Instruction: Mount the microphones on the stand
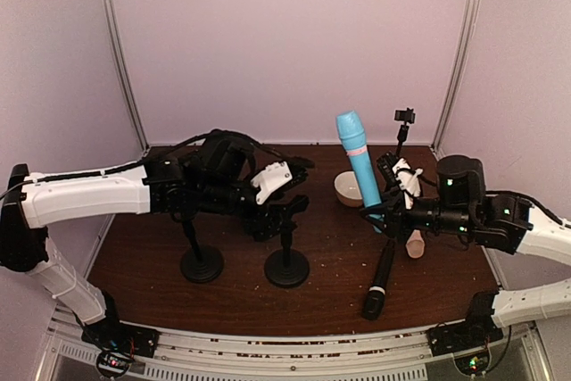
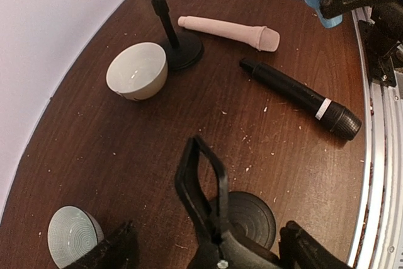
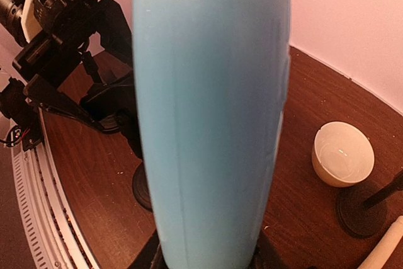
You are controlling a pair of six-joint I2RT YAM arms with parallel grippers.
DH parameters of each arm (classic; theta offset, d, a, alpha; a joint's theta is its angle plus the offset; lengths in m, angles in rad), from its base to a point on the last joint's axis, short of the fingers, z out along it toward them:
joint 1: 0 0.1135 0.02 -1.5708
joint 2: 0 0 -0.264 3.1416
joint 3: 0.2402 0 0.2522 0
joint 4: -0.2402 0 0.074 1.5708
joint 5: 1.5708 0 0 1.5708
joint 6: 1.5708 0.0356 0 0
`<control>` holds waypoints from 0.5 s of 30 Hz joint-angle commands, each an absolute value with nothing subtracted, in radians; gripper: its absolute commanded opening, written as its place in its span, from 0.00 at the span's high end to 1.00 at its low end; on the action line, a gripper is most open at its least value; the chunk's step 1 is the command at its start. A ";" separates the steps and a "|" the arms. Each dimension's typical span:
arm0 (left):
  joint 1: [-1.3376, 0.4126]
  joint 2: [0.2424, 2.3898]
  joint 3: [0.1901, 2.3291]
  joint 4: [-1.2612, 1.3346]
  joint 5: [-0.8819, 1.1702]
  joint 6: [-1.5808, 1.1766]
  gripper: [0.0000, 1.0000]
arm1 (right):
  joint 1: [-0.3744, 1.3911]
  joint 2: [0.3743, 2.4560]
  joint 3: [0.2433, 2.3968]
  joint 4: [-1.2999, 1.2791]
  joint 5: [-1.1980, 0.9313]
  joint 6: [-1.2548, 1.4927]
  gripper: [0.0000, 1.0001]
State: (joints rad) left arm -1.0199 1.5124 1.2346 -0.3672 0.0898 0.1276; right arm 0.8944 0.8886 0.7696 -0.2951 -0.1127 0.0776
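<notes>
My right gripper (image 1: 379, 207) is shut on the lower part of the light blue microphone (image 1: 359, 162) and holds it upright above the table. The microphone fills the right wrist view (image 3: 211, 118). The black microphone (image 1: 382, 278) lies on the table below it, and also shows in the left wrist view (image 2: 299, 96). The cream-beige microphone (image 2: 230, 29) lies beside a stand base (image 2: 182, 51). My left gripper (image 1: 290, 189) is open, its fingers (image 2: 119, 250) wide on either side of the black clip (image 2: 208, 193) of the middle stand (image 1: 287, 267).
Another black stand (image 1: 202, 265) is left of the middle one. The third stand's clip (image 1: 404, 117) rises at the back right. A white bowl (image 2: 137, 70) sits near that stand; a grey-blue ribbed bowl (image 2: 72, 234) sits under my left gripper. Pale walls enclose the table.
</notes>
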 commanded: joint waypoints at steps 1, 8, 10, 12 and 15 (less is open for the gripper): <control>-1.002 1.488 1.227 -0.331 0.102 0.142 0.22 | 0.885 0.902 0.798 -0.252 -0.132 0.078 0.88; -0.980 1.489 1.231 -0.381 0.134 0.132 0.34 | 0.886 0.919 0.806 -0.245 -0.132 0.074 0.88; -0.978 1.495 1.241 -0.406 0.136 0.131 0.35 | 0.886 0.919 0.802 -0.240 -0.132 0.074 0.88; -0.976 1.492 1.240 -0.410 0.142 0.130 0.37 | 0.885 0.921 0.799 -0.235 -0.133 0.074 0.88; -0.973 1.486 1.241 -0.412 0.152 0.141 0.47 | 0.884 0.928 0.801 -0.230 -0.139 0.073 0.88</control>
